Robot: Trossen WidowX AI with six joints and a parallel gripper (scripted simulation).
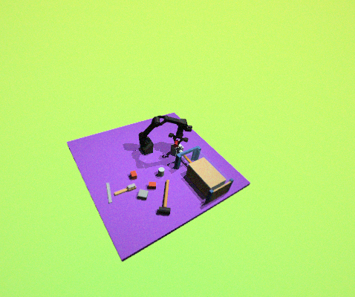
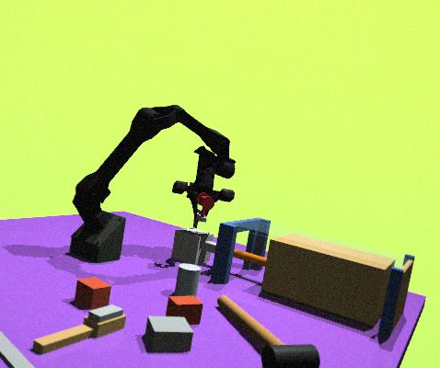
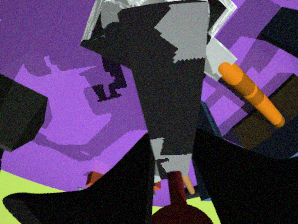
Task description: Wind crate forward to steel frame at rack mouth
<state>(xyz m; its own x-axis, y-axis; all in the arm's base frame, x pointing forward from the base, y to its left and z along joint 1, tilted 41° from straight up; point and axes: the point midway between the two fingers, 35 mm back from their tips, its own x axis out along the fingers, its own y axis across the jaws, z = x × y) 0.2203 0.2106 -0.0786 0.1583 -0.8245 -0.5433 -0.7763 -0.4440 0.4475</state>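
My gripper [image 1: 176, 142] [image 2: 197, 215] [image 3: 170, 135] is shut on the winch handle, which has a red knob [image 1: 177, 143] [image 2: 205, 201] [image 3: 182, 214] and a dark and grey metal shank [image 3: 167, 95]. It stands over the grey winch [image 2: 186, 247] [image 3: 92, 22]. A thin dark stem reaches down to the winch top; whether the key is in the hole is hidden. The tan crate [image 1: 207, 172] [image 2: 327, 278] [image 3: 260, 117] sits flat, behind the blue steel frame [image 1: 177, 162] [image 2: 223, 253] with a gap between. The orange strap [image 1: 187, 160] [image 2: 249, 257] [image 3: 252, 95] spans this gap.
A black-headed mallet [image 1: 164, 211] [image 2: 293, 356], grey cylinder [image 1: 161, 171] [image 2: 188, 280], grey block [image 1: 142, 194] [image 2: 169, 333], two red blocks [image 1: 133, 174] [image 2: 92, 293], a wooden brush-like tool [image 1: 122, 191] [image 2: 64, 338] and a pale bar [image 1: 108, 193] [image 2: 3, 345] lie on the bench. Clear panels surround the crate.
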